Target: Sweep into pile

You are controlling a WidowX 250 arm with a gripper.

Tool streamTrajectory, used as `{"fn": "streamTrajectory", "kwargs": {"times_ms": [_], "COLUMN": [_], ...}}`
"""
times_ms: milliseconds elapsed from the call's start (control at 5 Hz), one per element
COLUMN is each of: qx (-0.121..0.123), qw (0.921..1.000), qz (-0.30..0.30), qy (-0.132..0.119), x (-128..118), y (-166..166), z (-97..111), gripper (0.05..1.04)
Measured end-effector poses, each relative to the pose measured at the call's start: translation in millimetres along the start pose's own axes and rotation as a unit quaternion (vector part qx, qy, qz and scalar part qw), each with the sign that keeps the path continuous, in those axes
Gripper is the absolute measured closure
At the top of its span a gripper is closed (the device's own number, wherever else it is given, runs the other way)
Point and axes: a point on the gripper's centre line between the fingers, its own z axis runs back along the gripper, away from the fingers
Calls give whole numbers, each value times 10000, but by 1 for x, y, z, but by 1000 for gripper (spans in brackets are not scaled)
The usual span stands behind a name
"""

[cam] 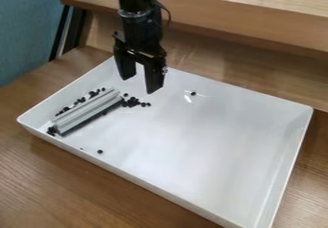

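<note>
Pellets are mostly lying along a pale bar in the tray's left; strays are awaiting sweeping, leaving the pile seemingly unfinished; empty fingers are hanging open.

Tray white. Bar light grey, lengthwise ridge stripes. Bits black. Gripper black. Table brown, wood-grained. Far-left fabric blue.

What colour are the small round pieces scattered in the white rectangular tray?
Black; the pieces show best in the camera view.
</note>
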Motion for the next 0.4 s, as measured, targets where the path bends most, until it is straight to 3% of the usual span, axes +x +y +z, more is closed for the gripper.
{"fn": "streamTrajectory", "kwargs": {"times_ms": [400], "qx": [-150], "qw": [9987], "qz": [-472], "qy": [-76], "x": [13], "y": [-38], "z": [0], "gripper": [83]}}
